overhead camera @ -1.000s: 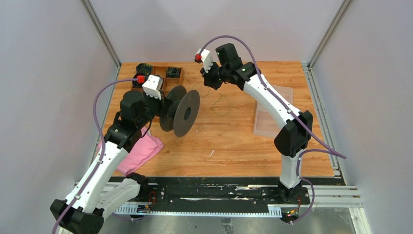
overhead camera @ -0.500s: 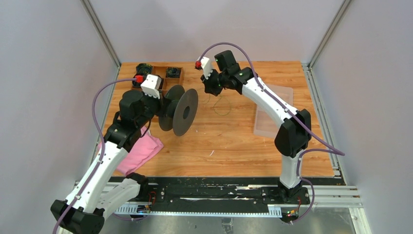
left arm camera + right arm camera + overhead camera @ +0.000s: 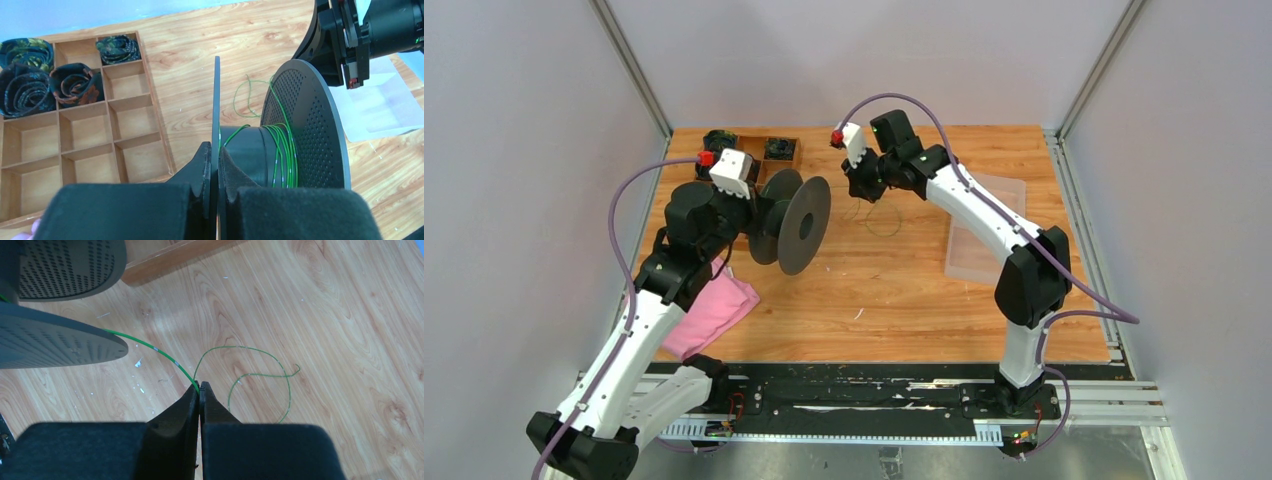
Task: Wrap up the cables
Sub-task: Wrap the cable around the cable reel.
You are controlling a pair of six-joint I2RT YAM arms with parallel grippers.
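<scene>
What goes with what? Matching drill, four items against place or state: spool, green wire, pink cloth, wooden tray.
1 spool
2 green wire
3 pink cloth
4 wooden tray

a pinched in the right fingers
b rolled ties in some compartments
c rim clamped by the left fingers
d flat on the table beside the left arm

Pairs: 1-c, 2-a, 3-d, 4-b

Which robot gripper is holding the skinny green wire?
The right gripper, pinching the green wire; the left gripper clamps the spool's disc instead.
</scene>
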